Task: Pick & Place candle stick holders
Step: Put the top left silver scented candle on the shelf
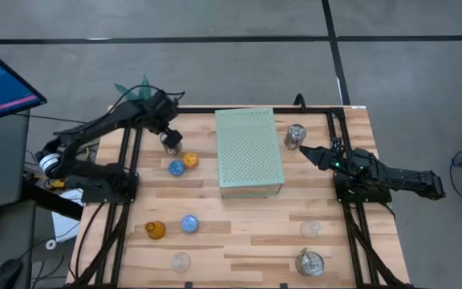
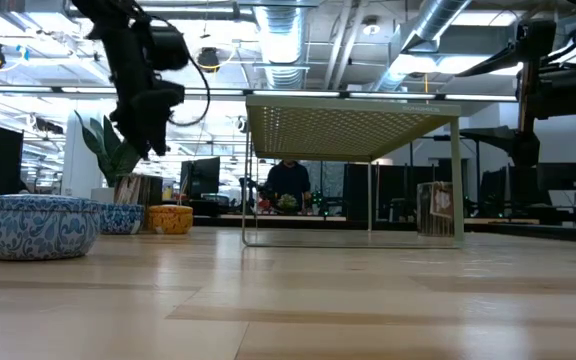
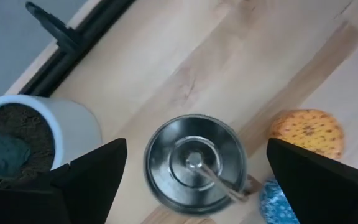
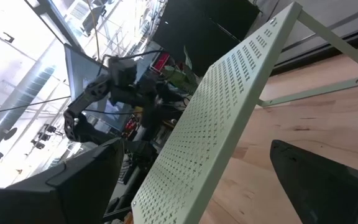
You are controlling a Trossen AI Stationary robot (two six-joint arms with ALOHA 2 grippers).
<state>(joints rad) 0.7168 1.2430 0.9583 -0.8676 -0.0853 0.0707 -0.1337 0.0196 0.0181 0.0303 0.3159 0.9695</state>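
My left gripper [image 1: 169,136] hangs open at the table's far left, pointing steeply down over a shiny silver holder [image 3: 194,163]. The holder stands mouth up on the wood, and my fingers [image 3: 95,180] stand wide on either side of it without touching it. An orange holder [image 1: 190,160] and a blue one [image 1: 176,168] sit just nearer. Amber [image 1: 156,230], blue [image 1: 189,223] and clear [image 1: 181,261] holders stand at the near left. On the right are a clear one [image 1: 310,229] and two silver ones [image 1: 309,262] [image 1: 295,135]. My right gripper [image 1: 308,151] waits open, level, at the far right.
The pale-green perforated block [image 1: 249,151] stands on thin legs mid-table, between the two arms. A green plant in a white pot [image 3: 48,127] sits at the far left corner, close beside the silver holder. Black frame rails [image 1: 127,160] run along both table sides.
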